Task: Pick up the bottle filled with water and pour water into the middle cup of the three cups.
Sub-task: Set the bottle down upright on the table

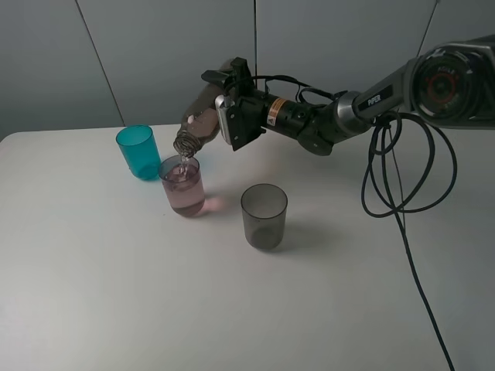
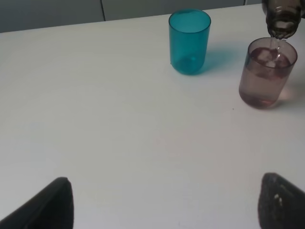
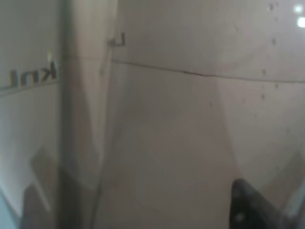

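Note:
My right gripper (image 1: pixel 230 107) is shut on the smoky brown-grey bottle (image 1: pixel 198 124), tipped neck-down to the left. A thin stream of water runs from its mouth into the pale pink-mauve middle cup (image 1: pixel 183 188), which holds water. The teal cup (image 1: pixel 138 152) stands just behind and left of it, the smoky grey cup (image 1: pixel 264 216) to its front right. The left wrist view shows the teal cup (image 2: pixel 189 42), the pink cup (image 2: pixel 268 71) and the bottle's neck (image 2: pixel 282 19) above it. My left gripper (image 2: pixel 167 205) is open and empty, well short of the cups. The bottle's wall (image 3: pixel 167 119) fills the right wrist view.
The cups stand on a white table (image 1: pixel 116 294). The right arm's black cable (image 1: pixel 402 178) hangs in loops over the table's right side. A grey wall (image 1: pixel 155 54) runs behind the table's back edge.

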`<state>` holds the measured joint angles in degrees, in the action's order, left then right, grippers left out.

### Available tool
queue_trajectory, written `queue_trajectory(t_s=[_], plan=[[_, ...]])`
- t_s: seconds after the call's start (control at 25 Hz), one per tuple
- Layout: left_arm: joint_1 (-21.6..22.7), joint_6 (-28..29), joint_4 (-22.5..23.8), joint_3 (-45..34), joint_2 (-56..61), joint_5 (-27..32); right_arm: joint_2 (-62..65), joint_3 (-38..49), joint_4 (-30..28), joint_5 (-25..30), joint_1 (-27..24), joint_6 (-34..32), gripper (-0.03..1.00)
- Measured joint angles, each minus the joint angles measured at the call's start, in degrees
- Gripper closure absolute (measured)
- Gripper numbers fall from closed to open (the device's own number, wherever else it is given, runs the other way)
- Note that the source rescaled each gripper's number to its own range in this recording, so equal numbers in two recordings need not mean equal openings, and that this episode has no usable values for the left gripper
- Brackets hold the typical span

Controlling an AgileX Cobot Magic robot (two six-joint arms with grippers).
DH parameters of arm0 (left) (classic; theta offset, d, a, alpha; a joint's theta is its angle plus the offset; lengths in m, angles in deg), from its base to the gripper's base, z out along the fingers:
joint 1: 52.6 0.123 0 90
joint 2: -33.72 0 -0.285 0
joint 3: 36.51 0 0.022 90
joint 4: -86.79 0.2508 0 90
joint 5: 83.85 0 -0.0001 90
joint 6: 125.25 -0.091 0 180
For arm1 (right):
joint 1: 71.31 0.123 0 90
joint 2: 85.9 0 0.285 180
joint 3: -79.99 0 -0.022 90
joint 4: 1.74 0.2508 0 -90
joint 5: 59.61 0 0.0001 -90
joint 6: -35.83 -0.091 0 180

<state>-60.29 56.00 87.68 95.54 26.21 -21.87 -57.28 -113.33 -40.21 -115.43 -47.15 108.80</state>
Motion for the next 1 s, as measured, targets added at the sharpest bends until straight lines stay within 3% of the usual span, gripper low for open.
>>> queue_trajectory(t_s=[1.0], plan=[[0.0, 0.11, 0.0, 0.0, 0.0, 0.0, 0.0, 0.0, 0.0, 0.0, 0.36, 0.11, 0.96]])
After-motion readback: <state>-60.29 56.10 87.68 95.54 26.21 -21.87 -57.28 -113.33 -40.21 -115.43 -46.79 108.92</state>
